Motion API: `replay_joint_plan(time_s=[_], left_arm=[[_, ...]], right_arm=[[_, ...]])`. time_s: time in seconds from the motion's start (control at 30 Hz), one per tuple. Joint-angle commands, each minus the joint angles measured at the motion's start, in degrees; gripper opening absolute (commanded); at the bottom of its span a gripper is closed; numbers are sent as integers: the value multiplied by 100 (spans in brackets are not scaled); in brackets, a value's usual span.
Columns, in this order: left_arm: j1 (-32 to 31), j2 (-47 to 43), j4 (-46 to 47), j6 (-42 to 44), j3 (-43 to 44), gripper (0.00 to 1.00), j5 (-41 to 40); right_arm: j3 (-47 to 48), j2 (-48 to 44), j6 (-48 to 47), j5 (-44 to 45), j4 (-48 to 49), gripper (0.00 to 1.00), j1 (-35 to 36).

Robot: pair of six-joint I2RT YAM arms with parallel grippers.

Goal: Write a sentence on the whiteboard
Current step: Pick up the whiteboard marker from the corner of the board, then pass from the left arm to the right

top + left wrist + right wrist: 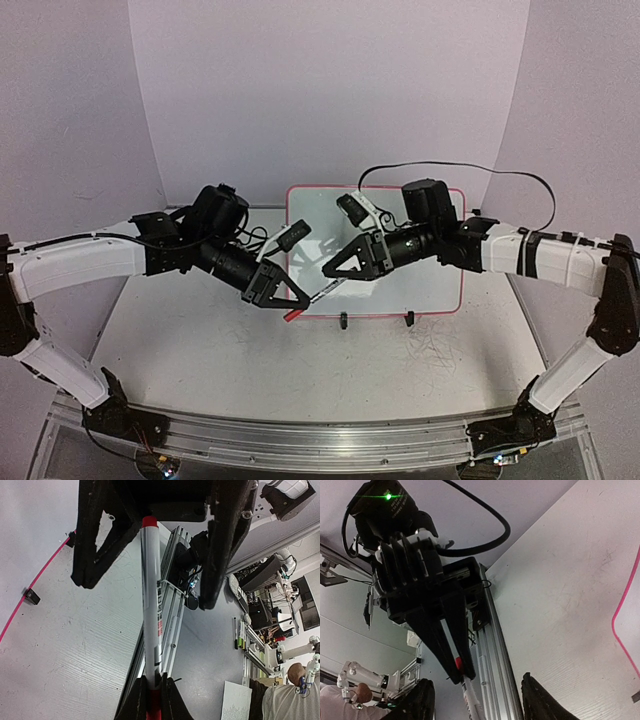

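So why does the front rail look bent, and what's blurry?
Top external view: the wide lens bows the rail. Left wrist view: the marker is sharp. Right wrist view: the right end effector at the bottom is dark and blurry.

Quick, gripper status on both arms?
Left gripper: closed, holding the marker.
Right gripper: open, fingers either side of the marker's free end, not gripping it.

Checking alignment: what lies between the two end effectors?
A red-ended white marker, shut in the left end effector, reaching into the open right end effector: left wrist view.
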Motion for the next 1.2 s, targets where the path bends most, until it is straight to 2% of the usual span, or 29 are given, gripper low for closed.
replay_joint_plan(time_s=[0.0, 0.07, 0.23, 0.53, 0.87, 1.17], left_arm=[[-20, 65, 205, 243, 349, 0, 223], [-21, 106, 206, 272, 371, 0, 281], [-29, 196, 208, 257, 368, 0, 441], [-55, 223, 206, 283, 374, 0, 521], [-91, 270, 205, 309, 306, 0, 604], [-92, 212, 210, 362, 200, 0, 588]], right_arm=[[-217, -222, -299, -576, 165, 61, 2], [-334, -209, -382, -654, 166, 63, 10], [-359, -130, -495, -811, 179, 61, 94], [-203, 221, -567, -1124, 182, 42, 240], [-122, 334, -472, -1128, 283, 39, 274], [-286, 322, -237, -1179, 637, 13, 272]])
